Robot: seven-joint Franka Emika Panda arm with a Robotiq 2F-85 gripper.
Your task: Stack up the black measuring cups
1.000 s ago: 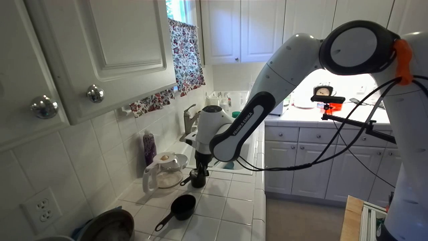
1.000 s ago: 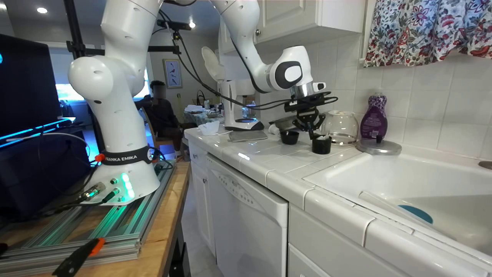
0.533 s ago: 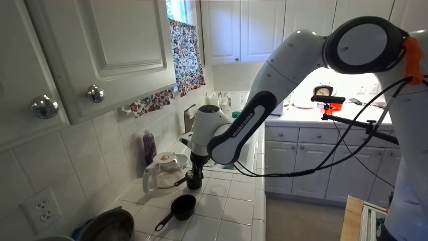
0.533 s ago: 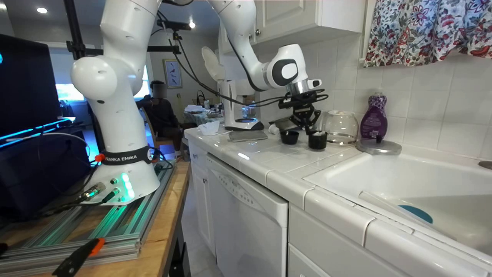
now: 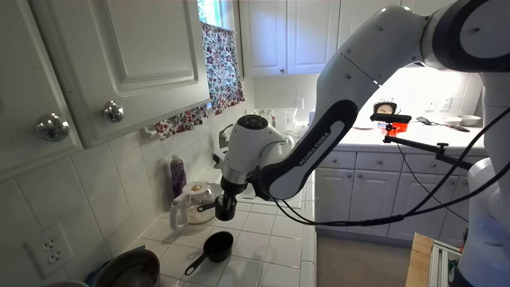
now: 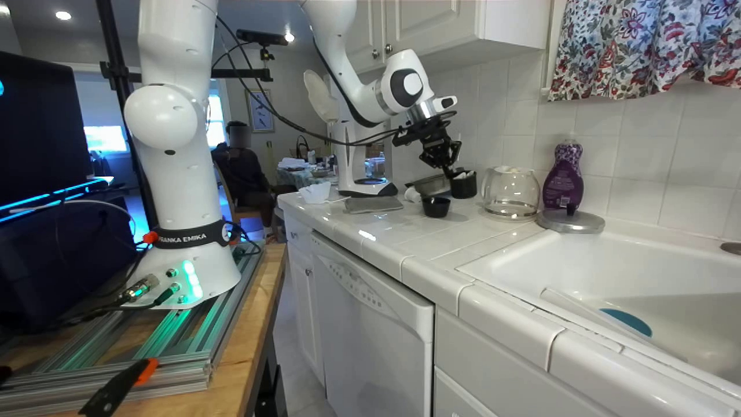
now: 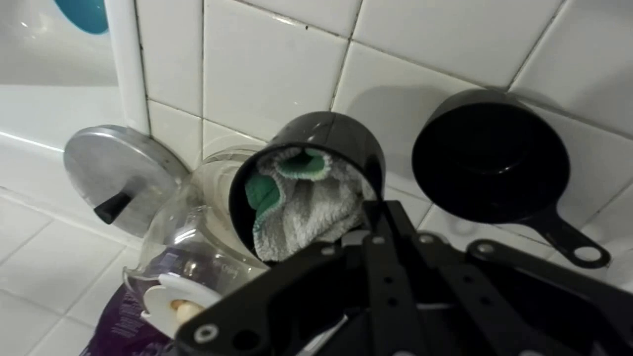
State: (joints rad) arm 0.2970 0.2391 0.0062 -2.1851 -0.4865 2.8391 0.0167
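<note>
Black and round, a measuring cup (image 7: 336,129) stuffed with fuzzy grey and green cloth (image 7: 309,210) hangs over white tiles (image 7: 267,64), its rim pinched by the gripper (image 7: 380,203). Another black cup (image 7: 487,163) stands on the tiles.

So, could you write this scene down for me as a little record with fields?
Place: white tiled counter beside a white sink
Held: round black measuring cup, off the counter, gripped at its rim by black jointed fingers
Inside it: fluffy grey fabric with some green
On the counter: second round black measuring cup with a flat handle
Stacked: not yet
Nearby: clear glass carafe, purple plastic bottle, silvery round lid
</note>
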